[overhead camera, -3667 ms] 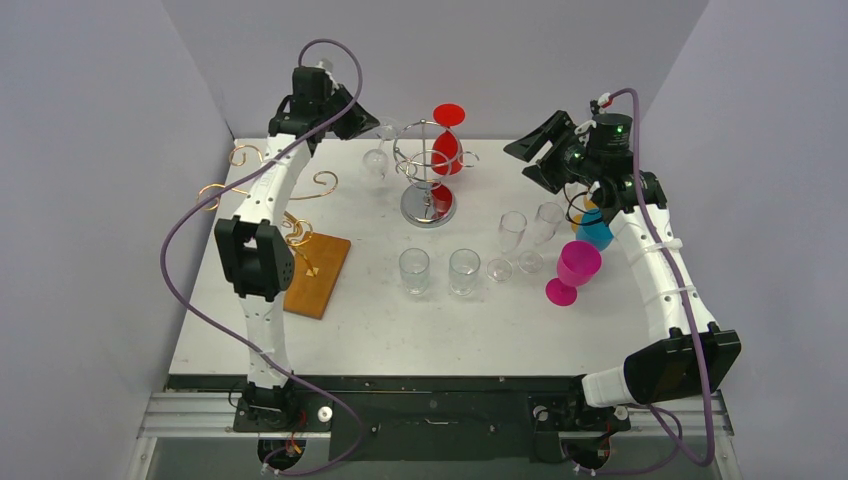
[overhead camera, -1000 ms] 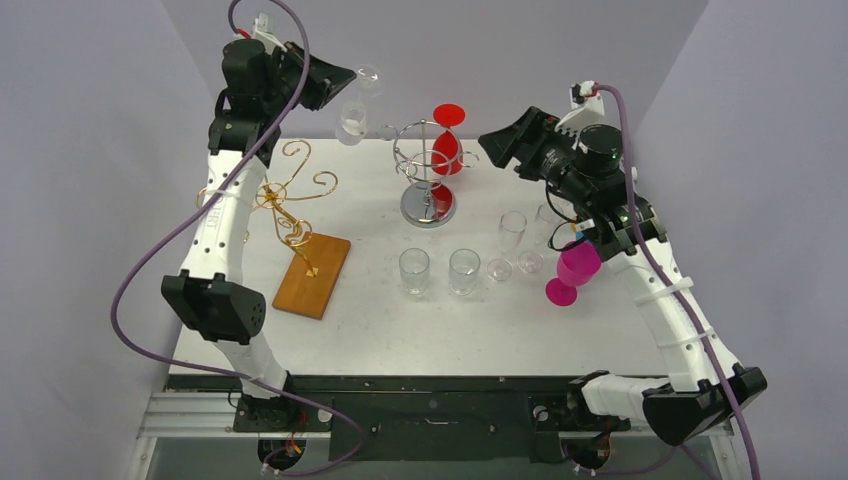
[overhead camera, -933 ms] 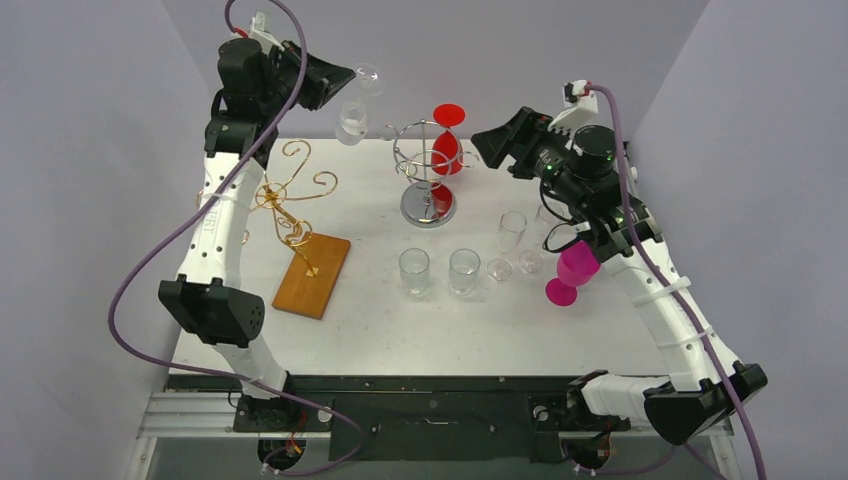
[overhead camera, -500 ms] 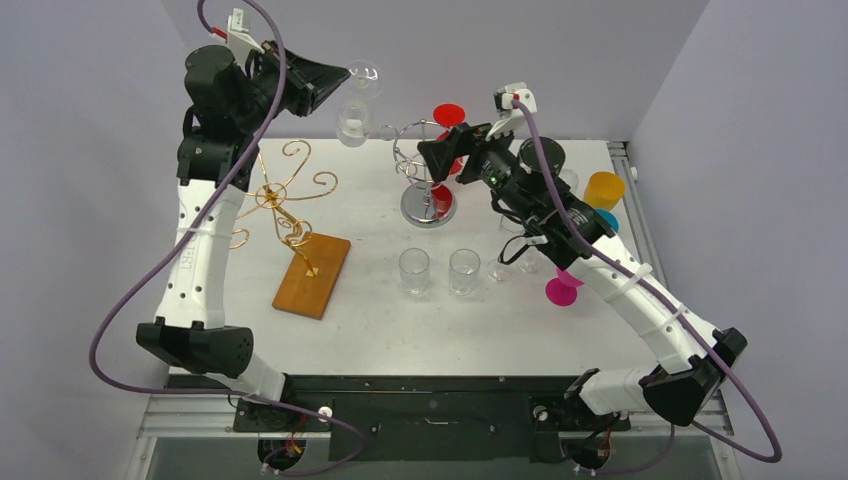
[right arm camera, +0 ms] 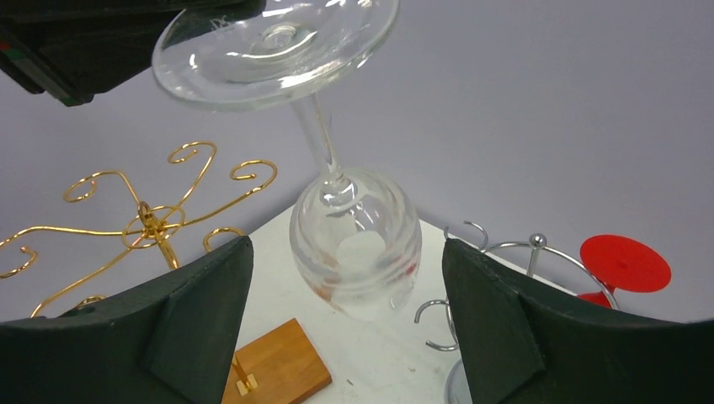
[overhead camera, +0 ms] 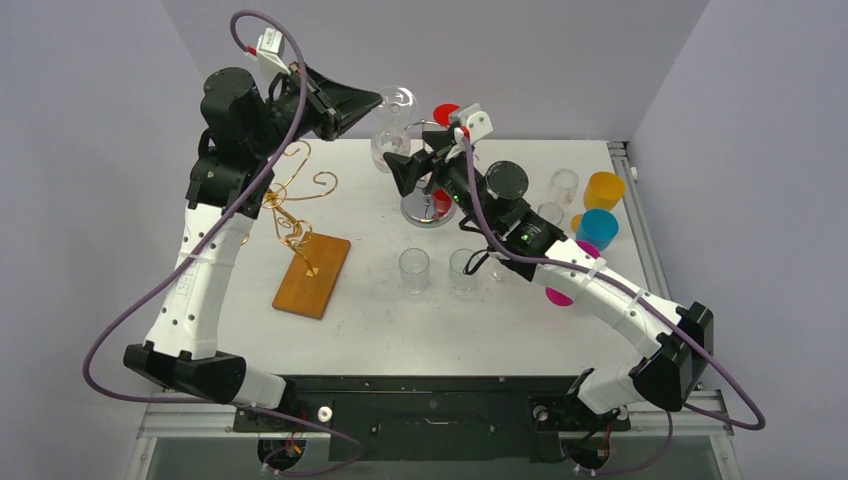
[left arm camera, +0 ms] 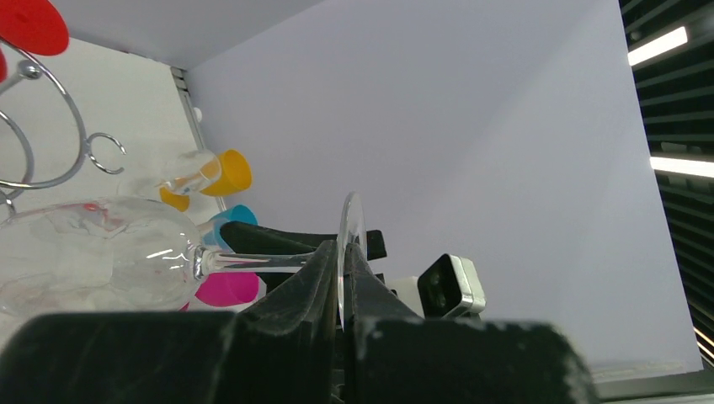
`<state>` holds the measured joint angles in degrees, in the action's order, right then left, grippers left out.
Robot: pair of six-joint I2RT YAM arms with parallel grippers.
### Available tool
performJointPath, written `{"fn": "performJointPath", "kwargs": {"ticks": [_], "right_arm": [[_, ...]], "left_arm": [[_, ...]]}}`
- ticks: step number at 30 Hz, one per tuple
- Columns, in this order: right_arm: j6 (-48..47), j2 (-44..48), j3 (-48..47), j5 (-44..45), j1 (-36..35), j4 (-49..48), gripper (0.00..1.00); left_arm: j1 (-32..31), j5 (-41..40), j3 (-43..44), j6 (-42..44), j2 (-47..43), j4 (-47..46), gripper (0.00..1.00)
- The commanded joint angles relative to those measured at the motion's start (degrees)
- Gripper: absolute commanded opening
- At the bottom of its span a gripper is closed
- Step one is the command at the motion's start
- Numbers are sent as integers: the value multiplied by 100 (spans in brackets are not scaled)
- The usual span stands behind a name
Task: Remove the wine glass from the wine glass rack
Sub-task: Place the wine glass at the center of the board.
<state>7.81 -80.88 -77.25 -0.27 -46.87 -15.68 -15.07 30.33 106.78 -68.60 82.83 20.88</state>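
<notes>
A clear wine glass hangs upside down in the air, left of the silver wine glass rack and apart from it. My left gripper is shut on the rim of the glass's foot, and the bowl hangs down below it. My right gripper is open around the bowl with a finger on each side, apart from the glass. Red wine glasses hang on the silver rack.
A gold wire rack on a wooden base stands at the left. Two clear tumblers sit in front of the silver rack. Orange and blue cups and a clear glass stand at the right.
My right arm has swung left across the table, bringing its open jaws around the glass's bowl. My left arm has carried the glass up and to the right.
</notes>
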Motion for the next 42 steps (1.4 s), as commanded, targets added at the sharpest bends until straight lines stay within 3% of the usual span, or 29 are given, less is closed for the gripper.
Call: {"fn": "performJointPath", "kwargs": {"ticks": [1, 8, 21, 27, 33, 37, 42], "right_arm": [[-209, -69, 26, -106, -40, -978, 77], [-149, -96, 211, 503, -76, -1480, 69], [-237, -148, 209, 813, -150, -1634, 46], [-171, -147, 211, 843, -151, -1688, 30], [-15, -71, 231, 907, -164, -1657, 1], [159, 97, 350, 991, -155, -1708, 0], [323, 315, 413, 1007, -108, -1603, 0]], "left_arm": [[-230, 38, -9, -189, -340, -679, 0], [-422, 55, -152, -358, -375, -871, 0], [-594, 159, -211, -568, -290, -1042, 0], [-655, 233, -288, -717, -245, -1198, 0], [-739, 234, -277, -774, -191, -1290, 0], [-766, 178, -263, -754, -151, -1322, 0], [-823, 82, -195, -659, -79, -1370, 27]]}}
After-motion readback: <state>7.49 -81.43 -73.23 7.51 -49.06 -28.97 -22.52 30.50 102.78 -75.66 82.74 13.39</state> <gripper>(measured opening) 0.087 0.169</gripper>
